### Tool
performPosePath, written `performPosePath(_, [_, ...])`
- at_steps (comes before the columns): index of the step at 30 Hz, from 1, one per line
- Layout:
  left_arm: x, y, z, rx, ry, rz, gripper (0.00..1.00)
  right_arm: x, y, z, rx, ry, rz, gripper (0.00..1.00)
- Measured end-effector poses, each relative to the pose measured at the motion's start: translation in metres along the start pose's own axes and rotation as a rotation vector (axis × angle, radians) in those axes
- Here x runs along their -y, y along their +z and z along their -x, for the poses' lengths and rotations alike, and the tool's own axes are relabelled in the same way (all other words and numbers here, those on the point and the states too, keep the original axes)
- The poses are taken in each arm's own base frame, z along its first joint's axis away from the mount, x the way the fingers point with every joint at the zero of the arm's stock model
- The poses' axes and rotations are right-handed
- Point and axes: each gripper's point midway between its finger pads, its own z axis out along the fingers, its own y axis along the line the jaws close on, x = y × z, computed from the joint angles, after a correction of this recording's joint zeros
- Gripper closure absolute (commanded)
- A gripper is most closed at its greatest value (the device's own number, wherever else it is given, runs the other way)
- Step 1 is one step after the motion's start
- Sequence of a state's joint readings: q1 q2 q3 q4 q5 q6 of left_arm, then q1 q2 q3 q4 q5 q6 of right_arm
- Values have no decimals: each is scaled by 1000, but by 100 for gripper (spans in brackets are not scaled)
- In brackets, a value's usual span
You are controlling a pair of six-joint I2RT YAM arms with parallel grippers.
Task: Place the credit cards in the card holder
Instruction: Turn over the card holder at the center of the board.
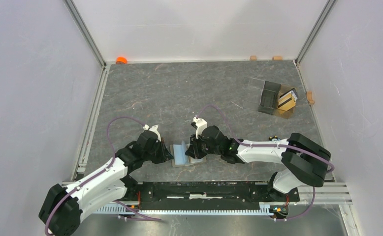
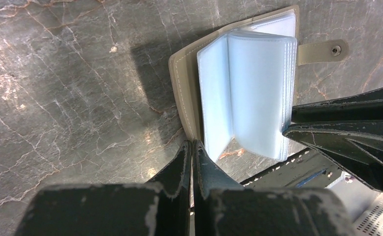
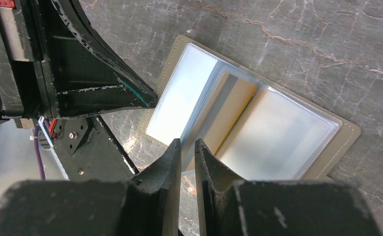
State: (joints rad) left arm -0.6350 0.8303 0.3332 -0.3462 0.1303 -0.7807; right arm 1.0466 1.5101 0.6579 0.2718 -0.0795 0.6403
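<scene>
Card holder (image 3: 283, 135) open, one credit card (image 3: 231, 110) sleeved, left tool (image 2: 193, 145) closed, right tool (image 3: 188, 145) slightly parted

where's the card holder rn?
In the top view, the card holder lies open near the table's front edge, about centre, between the left gripper and the right gripper; the clear box sits far off, back right.

Dark grey marble-veined surface (image 1: 179, 93). Lying open at lower centre, flat olive-khaki card holder (image 1: 181, 153) with pale blue sleeves. At upper right, clear plastic box (image 1: 273, 97) with dark compartment. Small orange object (image 1: 121, 60) upper left.
</scene>
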Motion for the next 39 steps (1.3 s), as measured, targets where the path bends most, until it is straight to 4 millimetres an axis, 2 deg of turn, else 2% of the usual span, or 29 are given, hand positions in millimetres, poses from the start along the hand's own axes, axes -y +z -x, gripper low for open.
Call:
performPosePath(9, [-3, 2, -2, -7, -1, 7, 98, -5, 5, -1, 1, 18, 31, 79])
performPosePath(17, [-4, 2, -2, -5, -2, 12, 98, -1, 3, -1, 11, 20, 12, 81])
performPosePath(21, [-6, 2, 0, 8, -1, 26, 98, 17, -13, 1, 47, 12, -81, 79])
performPosePath(24, [-7, 2, 0, 10, -2, 29, 96, 47, -24, -11, 30, -11, -211, 76])
performPosePath(26, [-7, 3, 0, 9, -2, 29, 88, 67, -30, -23, -4, -31, -299, 67])
performPosePath(29, [-9, 4, -2, -2, -4, 41, 70, 92, -42, -35, -55, -62, -409, 52])
performPosePath(31, [-11, 4, -4, -11, -2, 50, 54, 100, -50, -37, -72, -81, -448, 43])
performPosePath(32, [-12, 4, -4, -17, -1, 57, 49, 104, -56, -35, -73, -94, -465, 39])
performPosePath(35, [-12, -1, 0, -14, 7, 78, 29, 107, -73, -17, -37, -105, -490, 26])
performPosePath(37, [-8, -8, 8, 2, 14, 83, 17, 111, -86, 5, 8, -104, -511, 19])
performPosePath(39, [-1, -18, 21, 37, 21, 79, 10, 119, -103, 31, 65, -97, -539, 14])
